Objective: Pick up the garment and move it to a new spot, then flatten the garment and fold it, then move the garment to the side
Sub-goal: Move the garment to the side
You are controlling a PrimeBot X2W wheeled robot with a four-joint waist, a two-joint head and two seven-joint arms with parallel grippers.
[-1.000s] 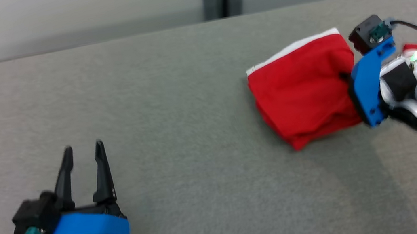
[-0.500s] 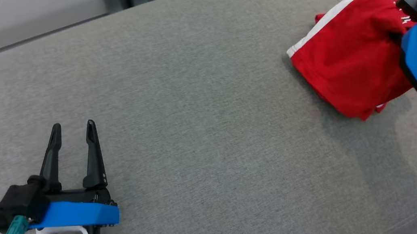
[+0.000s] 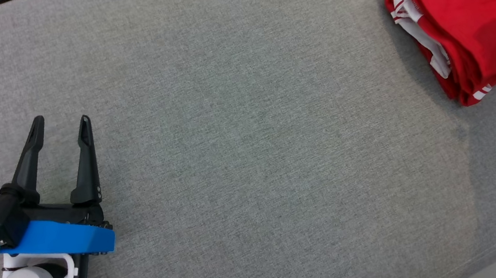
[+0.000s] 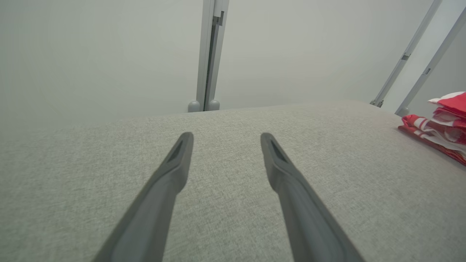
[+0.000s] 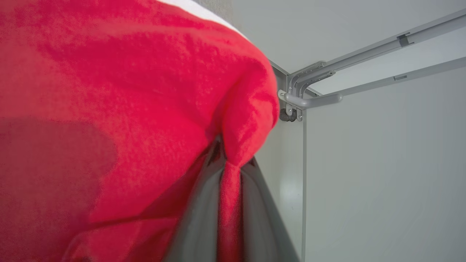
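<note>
Right gripper [image 5: 230, 162] fingers pinch a fold of the red-and-white garment [image 5: 109, 91], whose bulk bulges to their left; left gripper [image 3: 59, 124] fingers spread apart over the grey fabric surface [image 3: 247, 134], garment well off to their right.

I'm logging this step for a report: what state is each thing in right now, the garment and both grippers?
garment: folded in layers, bunched, one edge pinched between fingers.
right gripper: shut on the garment.
left gripper: open, holding nothing, over the grey surface.
</note>
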